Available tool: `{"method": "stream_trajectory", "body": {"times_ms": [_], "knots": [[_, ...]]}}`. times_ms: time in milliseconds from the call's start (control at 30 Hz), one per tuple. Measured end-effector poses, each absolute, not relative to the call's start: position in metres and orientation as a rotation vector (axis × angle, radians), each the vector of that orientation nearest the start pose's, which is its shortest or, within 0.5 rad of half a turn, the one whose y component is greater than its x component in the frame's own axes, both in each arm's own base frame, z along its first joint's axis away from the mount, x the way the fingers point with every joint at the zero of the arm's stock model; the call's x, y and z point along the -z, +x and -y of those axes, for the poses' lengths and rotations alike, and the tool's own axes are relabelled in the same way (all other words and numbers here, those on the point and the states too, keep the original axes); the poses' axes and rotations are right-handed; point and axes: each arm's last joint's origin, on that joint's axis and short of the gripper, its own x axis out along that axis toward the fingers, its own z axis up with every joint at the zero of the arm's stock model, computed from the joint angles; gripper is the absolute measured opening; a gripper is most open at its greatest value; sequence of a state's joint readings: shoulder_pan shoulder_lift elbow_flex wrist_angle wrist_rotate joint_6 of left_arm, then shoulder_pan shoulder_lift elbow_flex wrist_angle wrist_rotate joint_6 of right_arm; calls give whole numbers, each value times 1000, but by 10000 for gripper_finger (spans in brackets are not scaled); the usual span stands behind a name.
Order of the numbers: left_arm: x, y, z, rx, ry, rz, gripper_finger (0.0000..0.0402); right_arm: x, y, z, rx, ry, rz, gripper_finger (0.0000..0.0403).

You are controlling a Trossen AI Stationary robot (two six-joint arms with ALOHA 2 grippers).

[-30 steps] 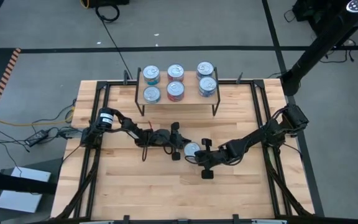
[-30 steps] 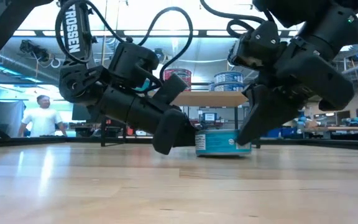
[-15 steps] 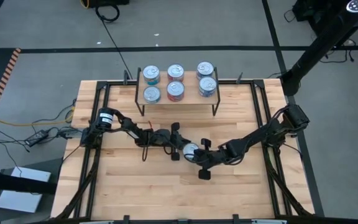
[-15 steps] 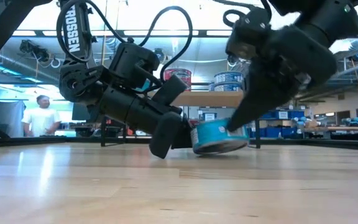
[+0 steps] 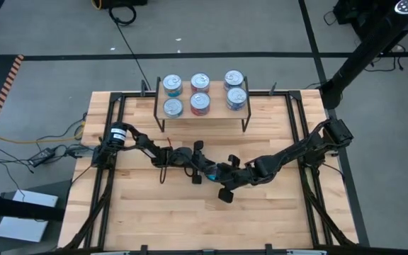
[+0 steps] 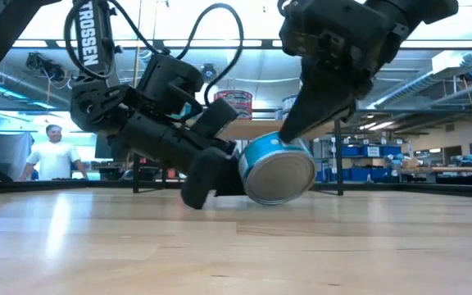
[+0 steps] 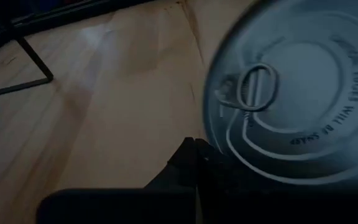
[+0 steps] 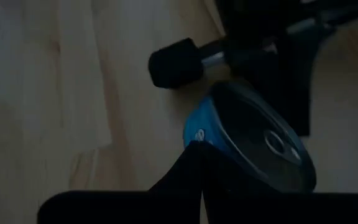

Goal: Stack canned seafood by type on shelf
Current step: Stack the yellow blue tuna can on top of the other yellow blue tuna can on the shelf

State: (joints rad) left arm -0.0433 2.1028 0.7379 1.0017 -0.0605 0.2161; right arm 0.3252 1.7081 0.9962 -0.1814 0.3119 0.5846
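A teal-labelled tin point(image 6: 275, 170) stands tipped up on its rim on the tabletop, mid-table, its silver face turned toward the near edge. My left gripper point(image 6: 207, 176) lies low at the tin's left, fingers shut. My right gripper point(image 6: 292, 129) comes down on the tin from above and the right, also shut. From above, only a sliver of teal point(image 5: 210, 170) shows between the two grippers. The shelf point(image 5: 217, 115) stands at the table's far edge with several tins on it: teal left, red middle, blue right. My left gripper sets its shut fingertips point(image 7: 193, 149) against the edge of the tin's pull-ring lid point(image 7: 219, 146), coming nearly level from the table's left. My right gripper presses its shut fingertips point(image 8: 199, 152) on the tin's teal side wall point(image 8: 197, 127), slanting down from the right. The tin leans on its lower rim point(image 6: 270, 201).
The shelf's thin black legs point(image 5: 163, 126) stand on the table behind the arms. Bare wooden tabletop point(image 5: 190, 219) lies toward the near edge. A person point(image 6: 56, 156) stands in the room beyond the table.
My right gripper has risen and rolled, drifting a little toward the table's left. The tin, flat on the table a second ago, has tipped up onto its rim between the two grippers, its face turning toward the near edge. Both grippers stayed shut.
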Motion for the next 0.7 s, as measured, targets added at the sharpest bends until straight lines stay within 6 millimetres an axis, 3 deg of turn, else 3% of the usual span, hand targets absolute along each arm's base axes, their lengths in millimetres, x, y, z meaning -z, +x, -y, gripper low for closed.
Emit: {"method": "stream_trajectory", "body": {"times_ms": [700], "knots": [[-71, 344, 16, 101, 259, -404, 2, -182, 336, -73, 315, 331, -754, 9]]}}
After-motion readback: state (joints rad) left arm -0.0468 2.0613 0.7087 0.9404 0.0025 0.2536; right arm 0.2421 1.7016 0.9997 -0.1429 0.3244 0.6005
